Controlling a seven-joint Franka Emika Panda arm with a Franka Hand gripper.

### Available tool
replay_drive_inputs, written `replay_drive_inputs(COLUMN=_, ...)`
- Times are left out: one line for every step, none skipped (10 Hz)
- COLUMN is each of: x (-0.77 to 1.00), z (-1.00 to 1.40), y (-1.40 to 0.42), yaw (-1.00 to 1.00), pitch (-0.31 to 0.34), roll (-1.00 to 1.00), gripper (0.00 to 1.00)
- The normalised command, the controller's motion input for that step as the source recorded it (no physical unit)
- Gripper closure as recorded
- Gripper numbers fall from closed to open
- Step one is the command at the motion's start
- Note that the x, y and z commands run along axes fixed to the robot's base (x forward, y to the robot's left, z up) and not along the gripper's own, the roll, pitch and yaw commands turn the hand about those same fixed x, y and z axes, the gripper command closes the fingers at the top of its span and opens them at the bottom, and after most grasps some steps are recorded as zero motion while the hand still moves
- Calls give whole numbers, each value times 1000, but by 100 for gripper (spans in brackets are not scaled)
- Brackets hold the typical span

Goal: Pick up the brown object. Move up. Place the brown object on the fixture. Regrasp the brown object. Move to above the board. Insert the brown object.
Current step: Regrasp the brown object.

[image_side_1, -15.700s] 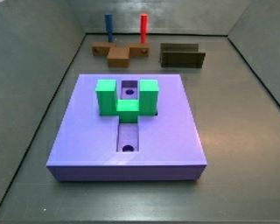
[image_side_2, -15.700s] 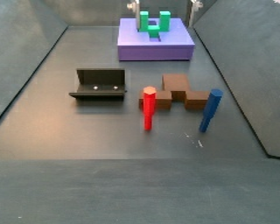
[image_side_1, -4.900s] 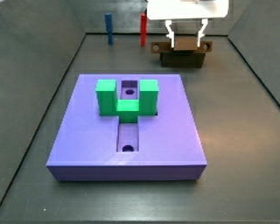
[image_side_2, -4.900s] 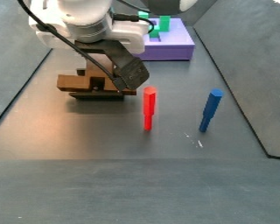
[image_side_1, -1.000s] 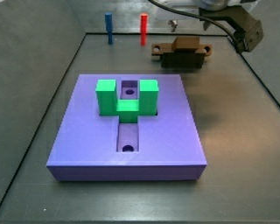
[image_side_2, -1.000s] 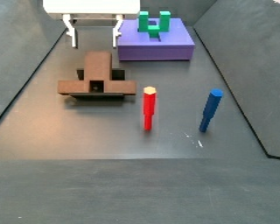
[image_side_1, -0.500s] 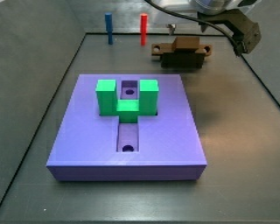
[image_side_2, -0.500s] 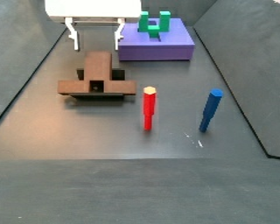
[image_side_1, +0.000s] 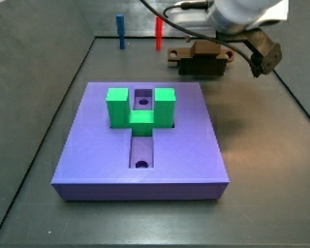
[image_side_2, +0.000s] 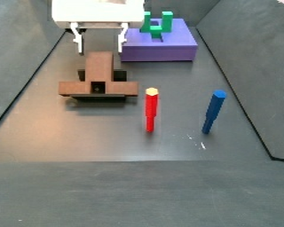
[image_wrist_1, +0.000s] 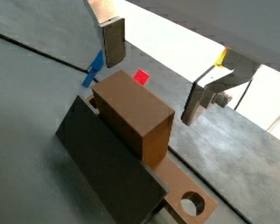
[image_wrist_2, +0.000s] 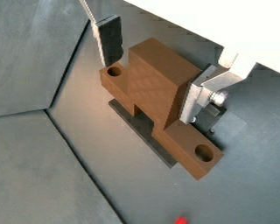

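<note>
You had the brown object (image_side_2: 97, 76) sitting on the fixture (image_side_2: 79, 96), its crossbar laid across the holder and its long bar standing upright, well apart from the board. Your gripper (image_side_2: 97, 39) hung over the far end of that bar with its jaws spread wide and nothing between them; in both wrist views the silver fingers (image_wrist_1: 112, 40) stood clear on either side of the block, touching neither face. The job in hand looked like the regrasp, so you needed to centre the bar between the pads, keep the plates square to its long sides, come down without nudging it off the holder, then close only once both pads faced flat wood. A skewed pinch there would likely have carried into the insertion at the green U-shaped block (image_side_1: 140, 107). The red peg (image_side_2: 151, 109) and blue peg (image_side_2: 212, 111) stood beside the fixture, out of your way. Hard to call: the side view from the board end hid a little of the brown object behind the arm, the wrist views cut off the fingertips' lower edges, and how deep the crossbar sat in the recess could not be made out.
</note>
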Motion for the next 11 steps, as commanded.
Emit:
replay_drive_inputs(x=257, z=-109, y=-51, yaw=74, pitch=77, roll=217, gripper=0)
replay_drive_inputs(x=203, z=-131, y=-43, yaw=69, pitch=46, roll=191, gripper=0)
replay_drive_inputs(x=134, z=-171, y=-29, yaw=69, pitch=51, roll=220, gripper=0)
replay_drive_inputs(x=114, z=-189, y=-20, yaw=69, pitch=60, roll=223, gripper=0)
replay_drive_inputs(x=54, z=-200, y=-11, yaw=71, pitch=54, roll=214, gripper=0)
replay_drive_inputs(x=6, z=-203, y=-3, yaw=66, pitch=54, roll=180, gripper=0)
replay_drive_inputs(x=0, z=-206, y=0, yaw=60, pitch=34, roll=137, gripper=0)
replay_drive_inputs(x=0, z=-191, y=0, yaw=57, pitch=11, roll=100, gripper=0)
replay_drive_inputs(x=0, z=-91, y=0, yaw=0, pitch=0, roll=-34, gripper=0)
replay_drive_inputs(x=-9, z=0, y=0, yaw=0, pitch=-129, roll=-280, gripper=0)
replay_drive_inputs(x=0, z=-29, y=0, yaw=0, pitch=-131, roll=-249, gripper=0)
